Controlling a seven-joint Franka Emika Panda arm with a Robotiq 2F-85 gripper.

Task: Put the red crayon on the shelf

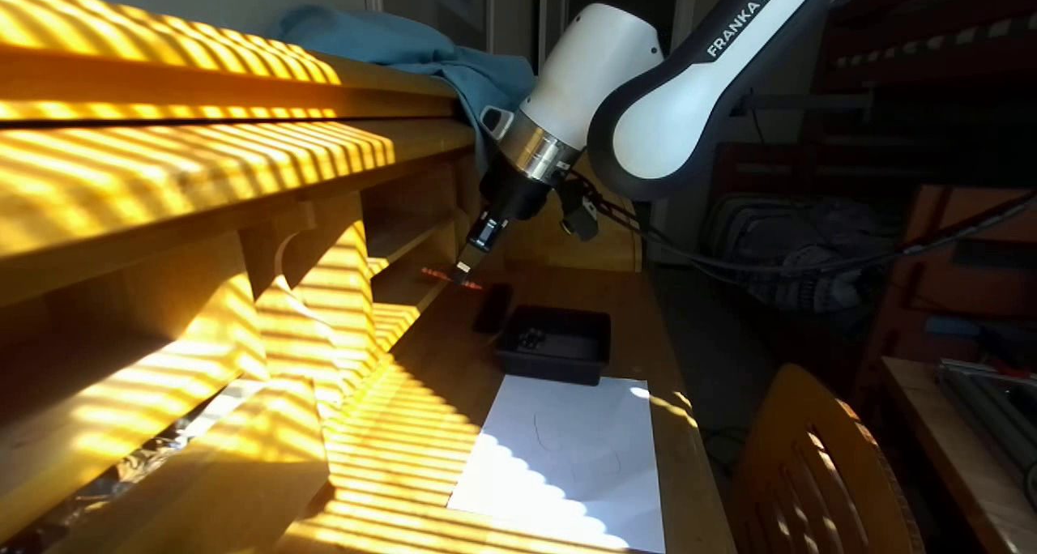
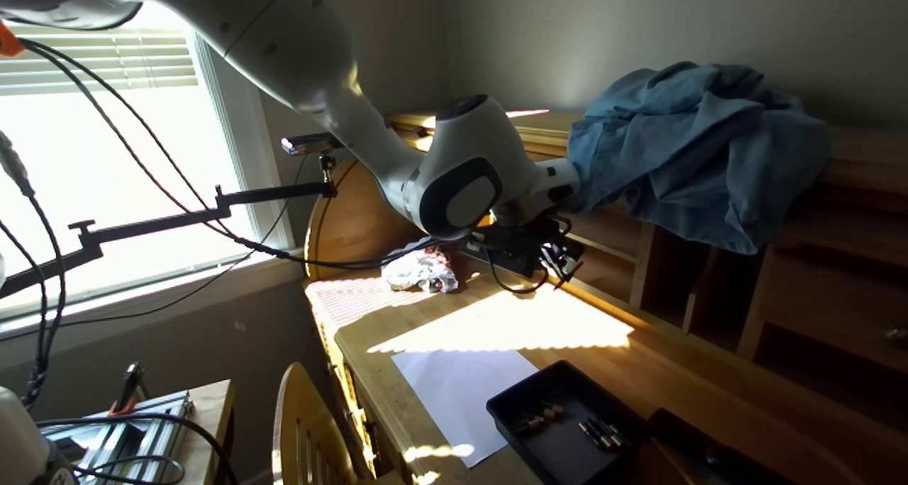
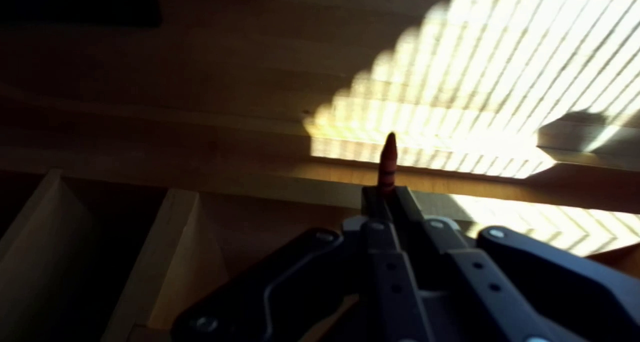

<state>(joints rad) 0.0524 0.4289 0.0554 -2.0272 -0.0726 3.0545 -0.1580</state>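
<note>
The red crayon (image 3: 388, 163) is pinched between the fingertips of my gripper (image 3: 387, 194) in the wrist view, its pointed end sticking out past them. In an exterior view the crayon (image 1: 435, 274) lies crosswise in the gripper (image 1: 460, 278), with an end showing on each side. The gripper (image 2: 566, 272) also shows in an exterior view, where the crayon is too small to make out. The light-yellow wooden shelf (image 1: 202, 165) runs along the desk. Its dividers (image 3: 162, 237) and cubbies show below the crayon in the wrist view. The gripper is near the cubby fronts, above the desk.
A black tray (image 1: 595, 369) with small items stands on the desk beside white paper (image 1: 583, 449). A dark flat object (image 1: 492, 307) lies by the tray. Blue cloth (image 2: 695, 145) hangs over the shelf top. A crumpled bag (image 2: 418, 269) and a chair (image 1: 818, 465) are nearby.
</note>
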